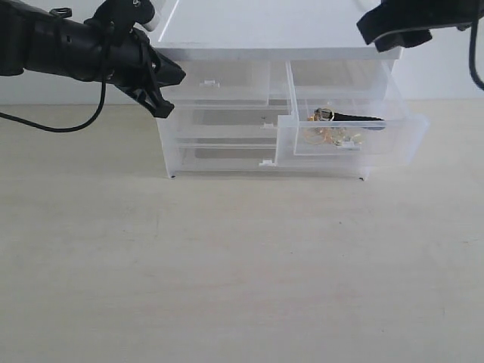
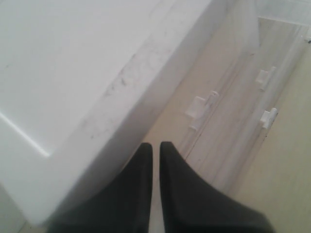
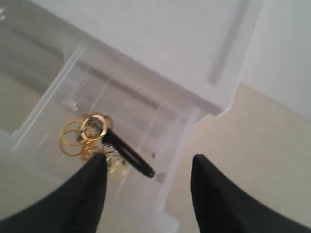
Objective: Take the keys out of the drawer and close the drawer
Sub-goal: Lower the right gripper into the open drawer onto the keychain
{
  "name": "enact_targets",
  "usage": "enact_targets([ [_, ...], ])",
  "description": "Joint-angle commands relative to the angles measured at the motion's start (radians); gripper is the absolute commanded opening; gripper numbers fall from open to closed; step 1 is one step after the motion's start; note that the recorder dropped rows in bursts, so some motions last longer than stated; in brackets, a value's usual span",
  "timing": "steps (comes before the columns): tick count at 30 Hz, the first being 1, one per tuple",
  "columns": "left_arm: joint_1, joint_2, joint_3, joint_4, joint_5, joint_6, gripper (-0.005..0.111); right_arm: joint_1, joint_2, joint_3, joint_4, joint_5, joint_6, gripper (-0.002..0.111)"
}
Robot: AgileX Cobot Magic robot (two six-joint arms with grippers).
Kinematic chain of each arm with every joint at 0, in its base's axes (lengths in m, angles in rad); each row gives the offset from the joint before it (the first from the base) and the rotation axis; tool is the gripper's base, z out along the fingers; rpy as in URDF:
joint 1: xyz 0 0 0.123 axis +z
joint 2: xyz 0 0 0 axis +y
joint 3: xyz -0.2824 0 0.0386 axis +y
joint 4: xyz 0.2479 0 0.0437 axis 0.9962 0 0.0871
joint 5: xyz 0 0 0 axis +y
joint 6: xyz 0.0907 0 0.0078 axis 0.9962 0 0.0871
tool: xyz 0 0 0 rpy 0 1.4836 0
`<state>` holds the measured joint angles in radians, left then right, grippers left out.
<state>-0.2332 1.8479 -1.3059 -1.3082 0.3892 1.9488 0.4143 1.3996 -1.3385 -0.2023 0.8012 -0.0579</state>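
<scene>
The drawer (image 1: 393,144), the clear upper right one of the white unit (image 1: 265,30), stands pulled out. Inside it lie the keys (image 1: 330,127), gold rings and tags with a black cord. In the right wrist view the keys (image 3: 86,138) show just past one finger, and the drawer's side wall (image 3: 176,148) runs between the fingers. My right gripper (image 3: 149,160) is open and hovers above the drawer, at the top right in the exterior view (image 1: 380,41). My left gripper (image 1: 175,82) is shut and empty at the unit's upper left front corner, fingers nearly touching in the left wrist view (image 2: 155,145).
The left twin drawer (image 1: 219,82) and the two full-width drawers (image 1: 219,140) below are pushed in, their white tab handles (image 2: 197,107) showing. The unit stands on a pale wooden table (image 1: 227,265) against a white wall.
</scene>
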Motion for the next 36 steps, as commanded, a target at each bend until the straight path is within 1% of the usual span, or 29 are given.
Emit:
enact_targets([
  [1, 0.002, -0.009, -0.015, -0.034, -0.084, -0.003, 0.004, -0.007, 0.059, -0.035, 0.118, 0.027, -0.031, 0.047],
  [9, 0.002, -0.009, -0.015, -0.034, -0.084, -0.003, 0.004, -0.007, 0.179, -0.035, 0.118, -0.066, -0.042, 0.047],
  [18, 0.002, -0.009, -0.015, -0.034, -0.084, -0.003, 0.004, -0.007, 0.236, -0.038, 0.122, -0.193, -0.044, 0.047],
  [22, 0.002, -0.009, -0.015, -0.034, -0.084, -0.003, 0.004, -0.007, 0.27, -0.043, 0.149, -0.184, -0.054, 0.047],
  [27, 0.002, -0.009, -0.015, -0.034, -0.084, -0.003, 0.004, -0.007, 0.319, -0.073, 0.149, -0.128, -0.065, 0.047],
  [36, 0.002, -0.009, -0.015, -0.034, -0.084, -0.003, 0.004, -0.007, 0.325, -0.08, 0.166, -0.117, -0.076, 0.047],
])
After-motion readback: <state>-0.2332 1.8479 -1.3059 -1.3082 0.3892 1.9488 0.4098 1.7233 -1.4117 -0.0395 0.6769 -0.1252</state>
